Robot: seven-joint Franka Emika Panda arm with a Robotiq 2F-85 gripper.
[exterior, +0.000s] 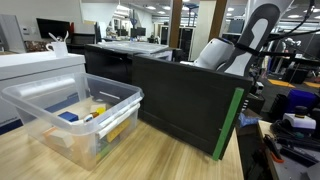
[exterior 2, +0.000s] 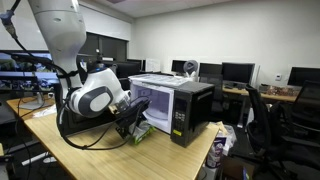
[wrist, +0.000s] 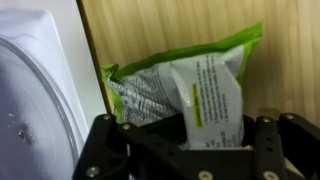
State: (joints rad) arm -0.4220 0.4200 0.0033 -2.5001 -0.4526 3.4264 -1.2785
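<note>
**A:** How do the fingers stand?

**B:** The gripper (wrist: 182, 122) has its fingers (wrist: 100, 145) partly closed, one on each side of a green packet (wrist: 140, 90). The packet's white printed side, with a yellow-green stripe, lies in the gap. The pads most likely grip the packet.

**A:** And what is the packet lying on?

**B:** It rests partly on a light wooden table (wrist: 180, 25), close against a white microwave (wrist: 40, 50) at the edge of the wrist view. In an exterior view the arm bends low over that spot, just beside a black box (exterior 2: 195, 110) standing on the same table.

**A:** Any containers?

**B:** There is a clear plastic bin (exterior: 30, 105), open at the top, next to the black box and in front of a white appliance (exterior: 40, 65). Inside it are a blue item (exterior: 68, 116) and a yellow one (exterior: 98, 111). The rest of what is in it is too blurred to name.

**A:** What about the room?

**B:** It is an open office. Both exterior views show desks farther back, with dark monitors (exterior 2: 235, 72) and black chairs (exterior 2: 265, 105), and there are ceiling lights overhead.
</note>
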